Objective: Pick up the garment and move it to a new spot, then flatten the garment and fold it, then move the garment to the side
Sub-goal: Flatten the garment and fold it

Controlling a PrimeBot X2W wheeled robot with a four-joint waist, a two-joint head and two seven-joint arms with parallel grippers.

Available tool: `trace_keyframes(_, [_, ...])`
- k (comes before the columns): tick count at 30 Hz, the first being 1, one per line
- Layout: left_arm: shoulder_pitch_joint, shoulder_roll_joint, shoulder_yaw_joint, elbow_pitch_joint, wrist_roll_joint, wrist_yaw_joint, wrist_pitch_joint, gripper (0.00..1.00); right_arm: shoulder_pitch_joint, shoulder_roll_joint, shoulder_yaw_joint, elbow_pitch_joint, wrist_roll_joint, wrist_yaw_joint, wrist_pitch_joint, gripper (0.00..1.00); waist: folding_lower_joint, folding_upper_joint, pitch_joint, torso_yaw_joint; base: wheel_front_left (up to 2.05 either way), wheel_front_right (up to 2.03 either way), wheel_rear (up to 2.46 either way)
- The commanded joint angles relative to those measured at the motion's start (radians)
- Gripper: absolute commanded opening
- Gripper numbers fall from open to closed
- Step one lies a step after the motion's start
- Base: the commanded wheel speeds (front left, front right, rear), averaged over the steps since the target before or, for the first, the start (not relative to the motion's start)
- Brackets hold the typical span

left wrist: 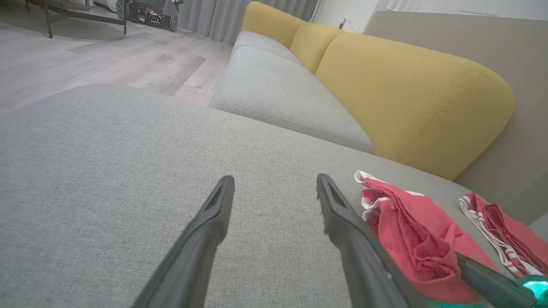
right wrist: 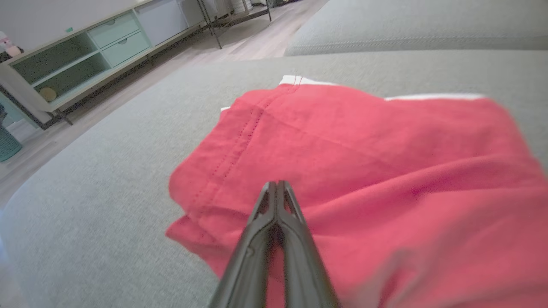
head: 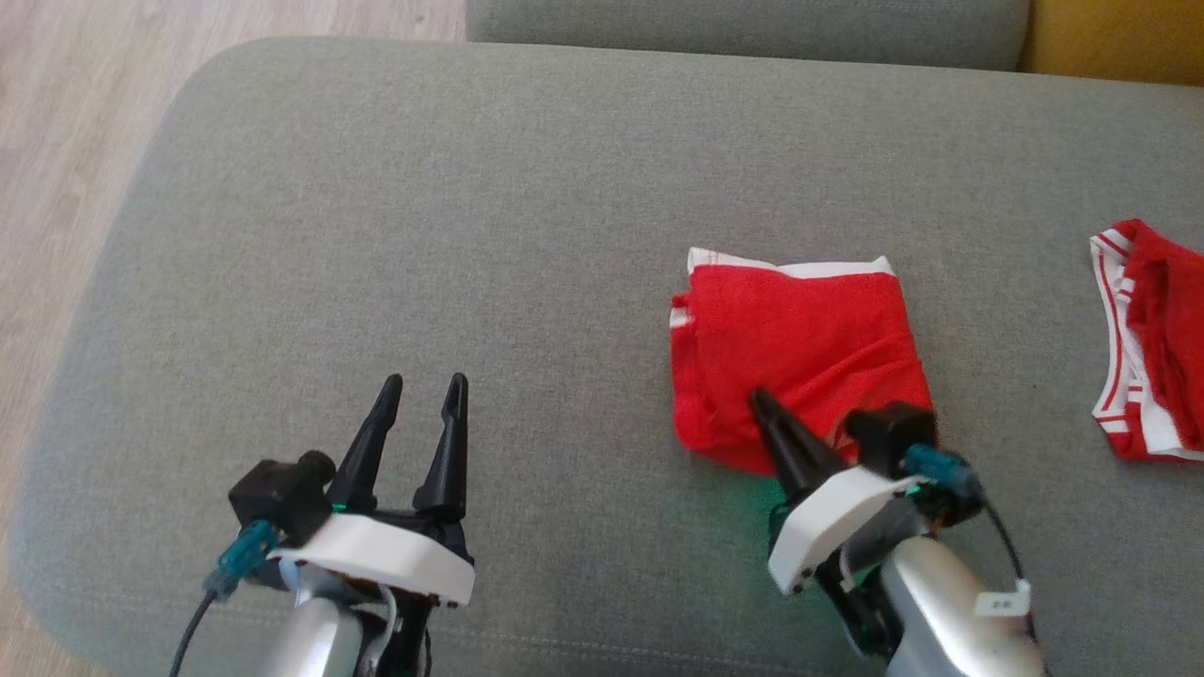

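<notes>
Garment (head: pixel 795 348): red with white trim, folded, lying flat on the cushion (head: pixel 470 207), toward 4 o'clock from its middle.
Right gripper (head: pixel 757 397): clenched, tips on the garment's 7 o'clock part; whether cloth is pinched cannot be told.
Left gripper (head: pixel 425 381): released, fingers spread — at 8 o'clock of the garment, well apart.
Second garment (head: pixel 1152 343): folded — at 3 o'clock, apart.

My left gripper (head: pixel 425 381) stood with its two fingers (left wrist: pixel 201 239) spread wide, pointing forward. To its right, my right gripper (head: pixel 758 397) held its fingers pressed together tip to tip, tilted toward my left one.
</notes>
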Motion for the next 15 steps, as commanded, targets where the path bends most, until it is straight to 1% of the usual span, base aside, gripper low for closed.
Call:
trace_keyframes(1, [-0.047, 0.002, 0.027, -0.032, 0.000, -0.004, -0.012, 1.00, -0.037, -0.001, 0.049, -0.005, 0.020, 0.002, -0.001, 0.00, 0.0000, 0.0000, 0.003, 0.004, 0.00, 0.00, 0.00])
trace_keyframes(3, [-0.047, 0.002, 0.028, -0.033, 0.000, -0.004, -0.012, 1.00, -0.040, -0.001, 0.079, 0.022, 0.038, 0.002, 0.000, 0.00, 0.0000, 0.0000, 0.006, 0.007, 0.00, 0.00, 0.00])
trace_keyframes(8, [-0.047, 0.002, 0.031, -0.036, 0.001, -0.004, -0.012, 1.00, -0.050, -0.004, 0.117, 0.082, 0.063, 0.002, -0.009, 0.00, 0.0000, 0.0000, 0.012, 0.005, 0.00, 0.00, 0.00])
trace_keyframes(15, [-0.054, 0.002, 0.028, -0.035, -0.002, 0.000, -0.012, 1.00, -0.088, -0.005, 0.123, 0.121, 0.087, 0.002, -0.058, 0.00, 0.0000, 0.0000, 0.012, -0.013, 0.00, 0.00, 0.00])
